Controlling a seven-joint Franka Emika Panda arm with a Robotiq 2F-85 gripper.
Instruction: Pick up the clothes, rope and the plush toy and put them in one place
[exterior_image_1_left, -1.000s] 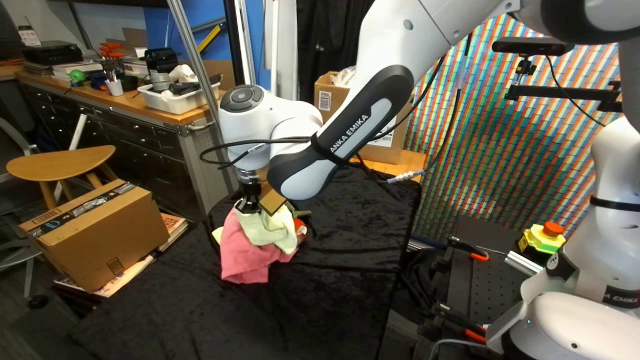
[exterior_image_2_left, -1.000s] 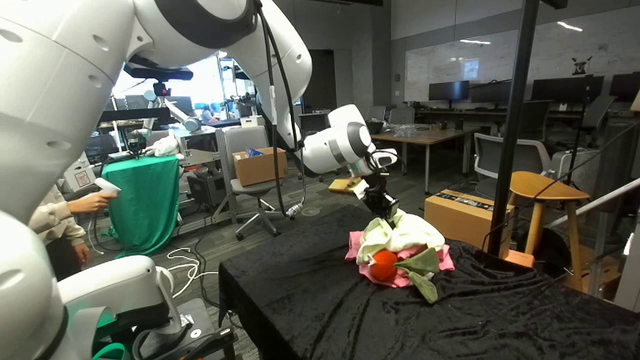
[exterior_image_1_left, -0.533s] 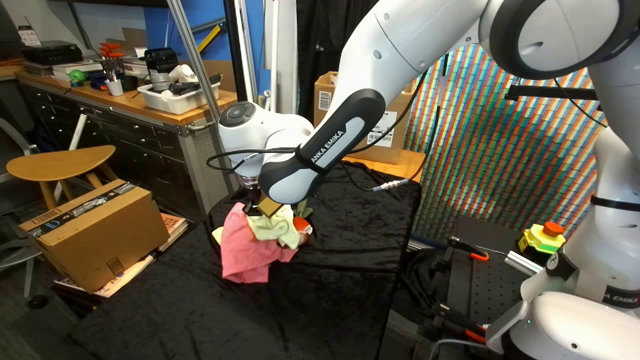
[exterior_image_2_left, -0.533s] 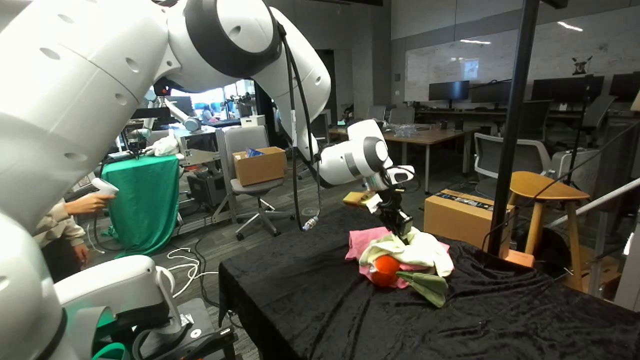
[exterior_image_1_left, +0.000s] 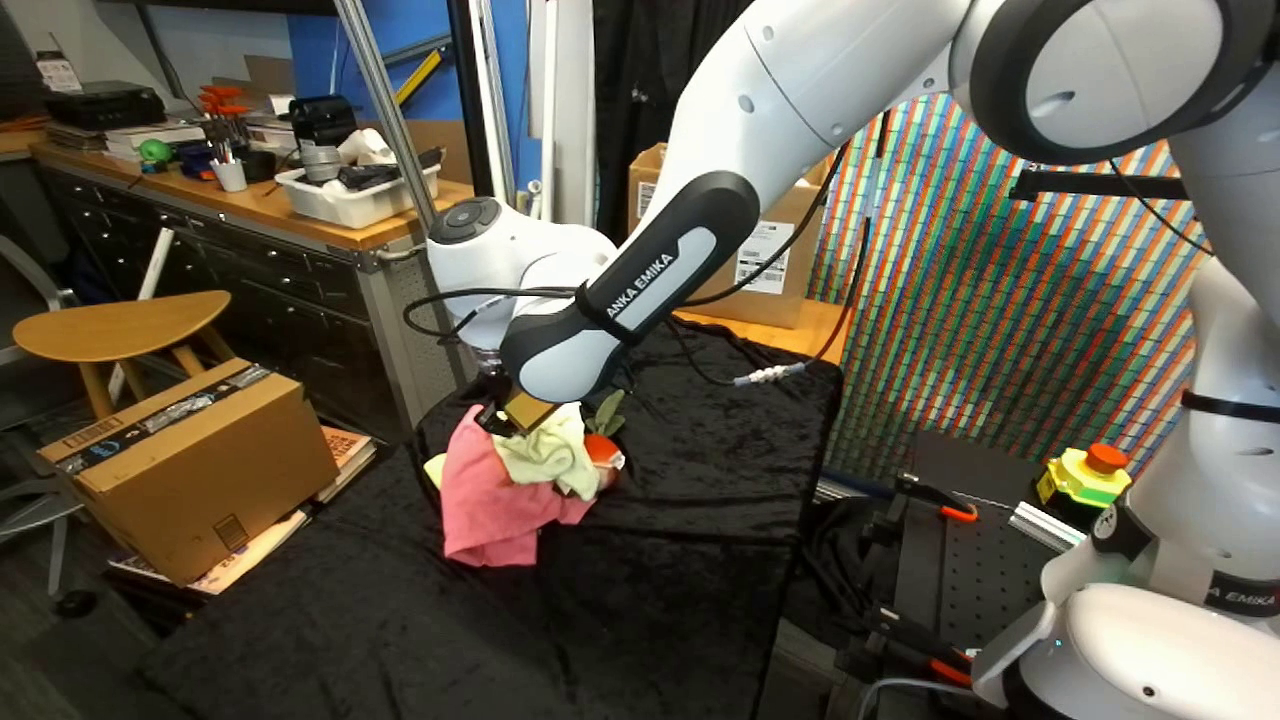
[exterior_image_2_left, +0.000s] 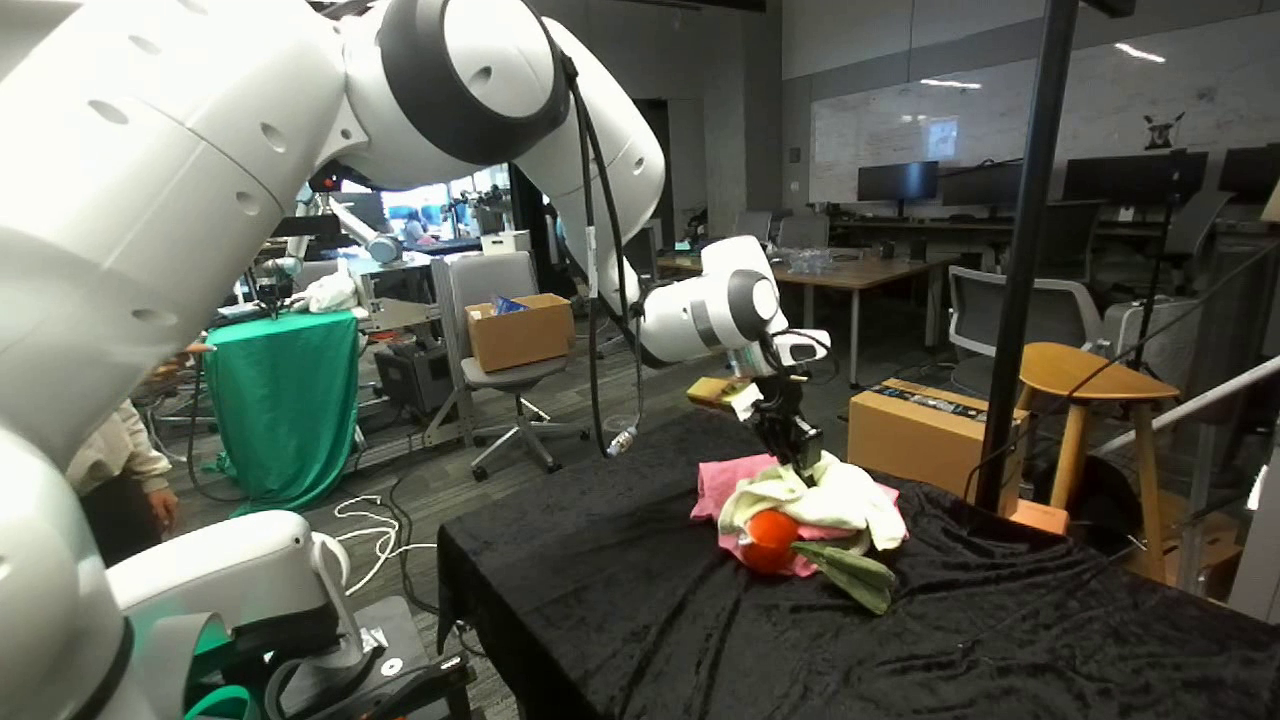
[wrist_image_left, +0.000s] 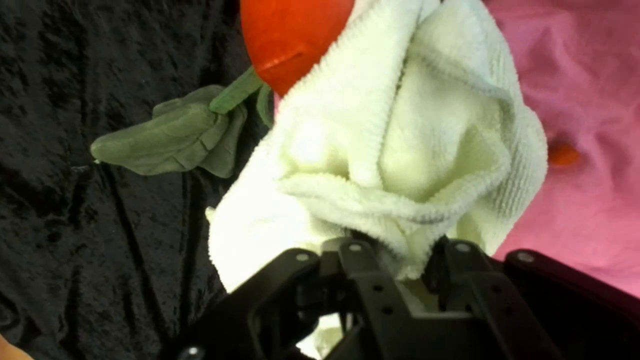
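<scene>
Just left of centre on the table (exterior_image_1_left: 690, 620) in an exterior view, the yellow-green cloth (exterior_image_1_left: 550, 458) has sunk onto the pink cloth (exterior_image_1_left: 490, 505) — and the jaws have eased apart, a fold between them! Plush toy (exterior_image_1_left: 602, 450) snug at right — gathering likely nearly done.

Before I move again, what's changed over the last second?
The gripper has come down, and the pale yellow-green cloth has settled lower with it. The green leaves of the plush toy have shifted closer together. In the wrist view a fold of that cloth sits between the fingers; I can't tell whether it's gripped. The pink cloth stayed put.
</scene>
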